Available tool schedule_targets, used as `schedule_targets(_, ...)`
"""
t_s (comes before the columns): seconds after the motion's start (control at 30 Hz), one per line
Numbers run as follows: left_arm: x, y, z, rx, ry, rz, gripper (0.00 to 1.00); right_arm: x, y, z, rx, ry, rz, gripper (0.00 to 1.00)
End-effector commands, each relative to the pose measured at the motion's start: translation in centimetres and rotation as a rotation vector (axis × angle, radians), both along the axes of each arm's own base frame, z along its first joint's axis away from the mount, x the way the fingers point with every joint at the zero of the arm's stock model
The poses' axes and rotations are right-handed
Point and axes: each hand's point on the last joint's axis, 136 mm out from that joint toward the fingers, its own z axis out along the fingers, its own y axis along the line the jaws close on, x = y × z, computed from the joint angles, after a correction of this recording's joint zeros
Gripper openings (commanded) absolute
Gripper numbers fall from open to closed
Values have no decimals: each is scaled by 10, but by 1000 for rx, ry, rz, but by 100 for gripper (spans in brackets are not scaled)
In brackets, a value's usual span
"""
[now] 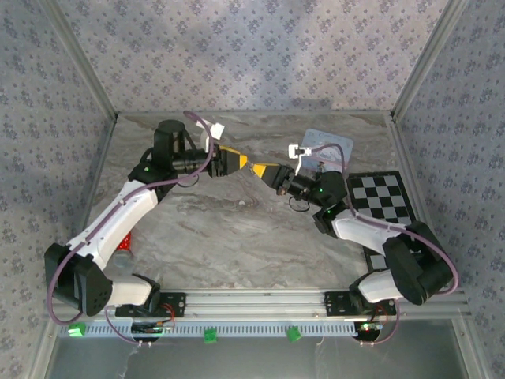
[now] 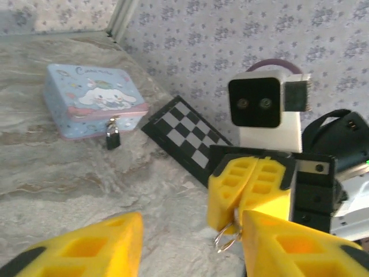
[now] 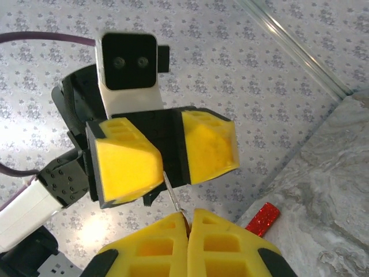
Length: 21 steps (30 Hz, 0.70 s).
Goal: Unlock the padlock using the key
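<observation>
Dark padlock hangs (shackle up) at tin front; thin key held aloft.

Open tabletop before padlock, tin behind, checkerboard beside

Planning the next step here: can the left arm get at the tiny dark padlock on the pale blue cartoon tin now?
Probably yes: bare marble table lies between the open left gripper and the dark padlock, and the right gripper, shut on the metal key, sits to one side.
</observation>
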Motion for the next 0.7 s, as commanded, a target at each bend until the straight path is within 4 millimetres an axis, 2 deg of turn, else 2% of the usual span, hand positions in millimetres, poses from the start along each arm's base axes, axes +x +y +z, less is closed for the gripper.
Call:
schedule_targets(0.0, 16, 23, 15, -6, -43, 157, 59, 5, -14, -2, -69, 11, -52, 0)
schedule_targets(0.07, 28, 38, 11, -11, -23, 252, 64, 13, -31, -19, -167, 67, -120, 0)
schedule_targets(0.17, 47, 61, -3, -39, 57, 369, 67, 23, -69, -45, -394, 140, -279, 0)
schedule_targets(0.27, 68, 71, -33, -12, 174, 458, 66, 23, -104, -51, -540, 153, -384, 0)
schedule_targets(0.33, 80, 67, -62, 56, 266, 499, 65, 22, -123, -54, -596, 177, -429, 0)
schedule_targets(0.47, 94, 27, -98, 87, 336, 456, 66, 18, -158, -65, -683, 226, -520, 0)
schedule_targets(0.57, 105, -14, -120, 85, 371, 403, 66, 13, -180, -69, -722, 252, -591, 0)
schedule_targets(0.67, 109, -63, -133, 92, 345, 318, 67, 4, -200, -67, -747, 256, -668, 0)
